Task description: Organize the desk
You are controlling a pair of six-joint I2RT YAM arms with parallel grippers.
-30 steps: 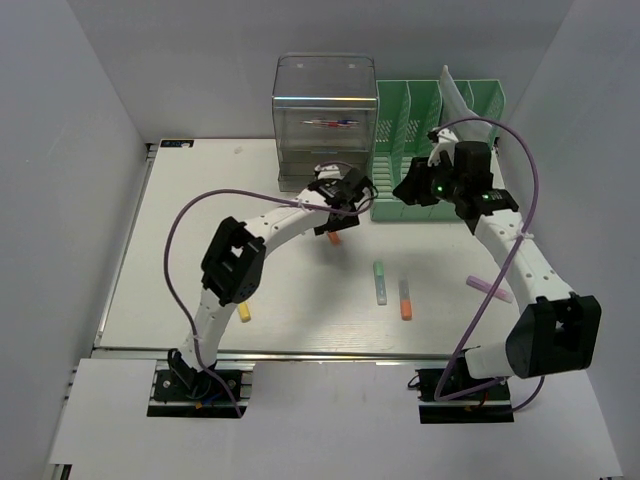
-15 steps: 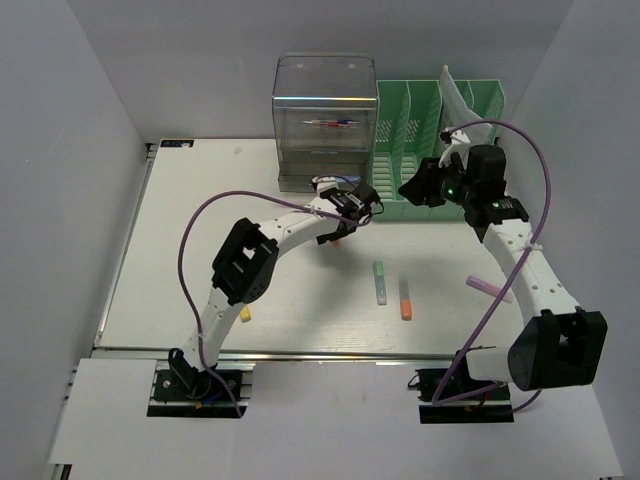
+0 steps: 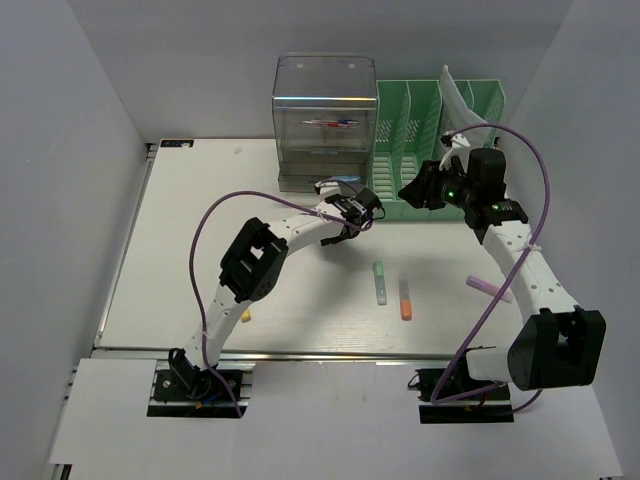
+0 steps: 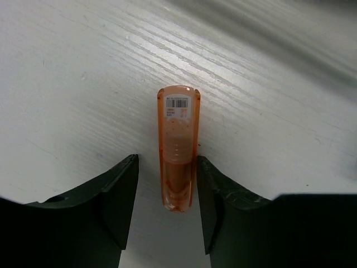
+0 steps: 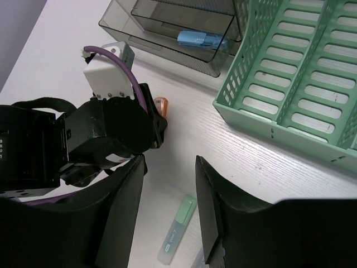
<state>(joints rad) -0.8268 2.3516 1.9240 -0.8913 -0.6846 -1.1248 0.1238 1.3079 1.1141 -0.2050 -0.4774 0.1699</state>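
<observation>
The left hand (image 4: 167,164) is set partly open astride an orange highlighter (image 4: 178,128), which lies on the tabletop (image 3: 200,230) just before the clear drawer unit (image 3: 324,120). The right hand (image 5: 170,158), right of that unit, is held open and empty.

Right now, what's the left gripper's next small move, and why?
Probably close the left gripper. The orange highlighter lies flat on the desk between its open jaws and is not yet pinched, with a gap showing on one side.
</observation>
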